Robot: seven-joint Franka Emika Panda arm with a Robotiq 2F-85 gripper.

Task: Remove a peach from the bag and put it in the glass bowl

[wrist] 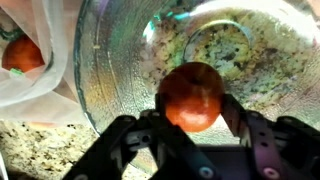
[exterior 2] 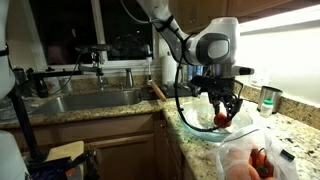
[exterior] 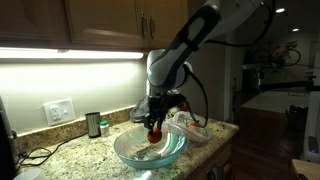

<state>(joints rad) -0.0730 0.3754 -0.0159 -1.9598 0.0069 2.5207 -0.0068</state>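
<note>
My gripper (wrist: 193, 105) is shut on a red-orange peach (wrist: 192, 95) and holds it just above the inside of the glass bowl (wrist: 110, 70). In both exterior views the peach (exterior: 154, 133) (exterior 2: 221, 119) hangs over the pale blue-green bowl (exterior: 128, 152) (exterior 2: 200, 132) between my fingers (exterior: 154, 130) (exterior 2: 222, 116). The crinkled whitish plastic bag (exterior: 188, 126) (exterior 2: 246, 160) lies beside the bowl, with more red-orange fruit showing through it in the wrist view (wrist: 22, 55).
A small dark jar (exterior: 93, 124) (exterior 2: 267, 98) stands near the wall on the speckled granite counter (exterior: 80, 158). A wall outlet with a cable (exterior: 59, 111) is behind it. A sink (exterior 2: 90, 100) with a faucet lies along the counter. The counter's edge is close to the bowl.
</note>
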